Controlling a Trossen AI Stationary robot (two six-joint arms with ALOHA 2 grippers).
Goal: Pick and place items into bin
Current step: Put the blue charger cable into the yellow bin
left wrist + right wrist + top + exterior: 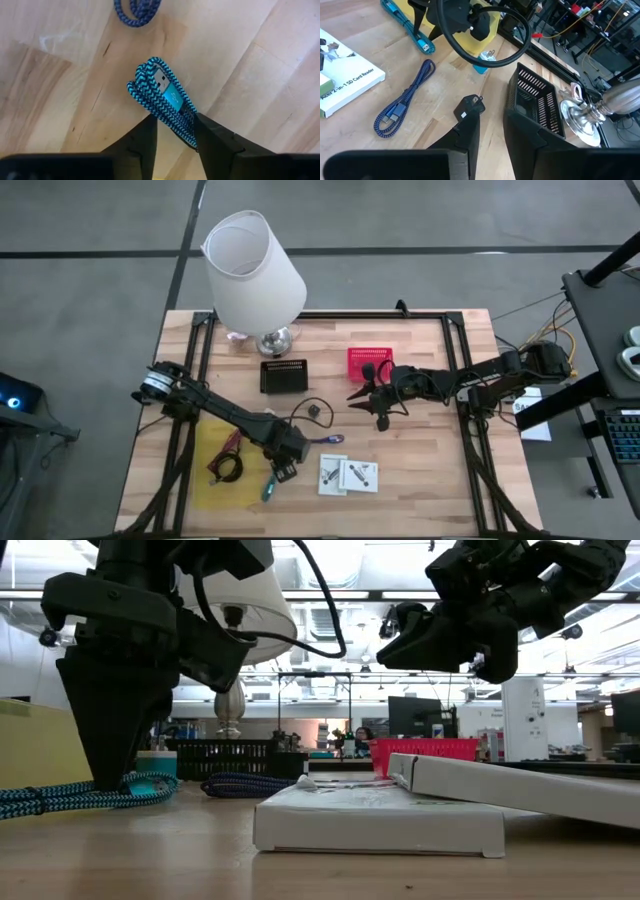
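Note:
A teal braided cable, folded into a bundle with a USB plug at its end, lies on the wood table near the front. My left gripper stands down on it, closing on the bundle. My right gripper hangs above the table's middle, empty, its fingers a little apart, to the right of a black charger plug. A blue braided cable lies beside it. Two white packets lie at the front. A maroon strap and a black coiled cable lie on a yellow mat. My left gripper is closing on the teal cable's folded bundle with its two fingers, a little back from the plug end. The fingers come from above, pointing down, and lie across the bundle, closing on several strands. The cable lies on the table.
A red bin and a black bin stand at the table's far middle. A big white lamp stands at the far left. The white packets lie close to the low camera. A black frame rails the table's sides.

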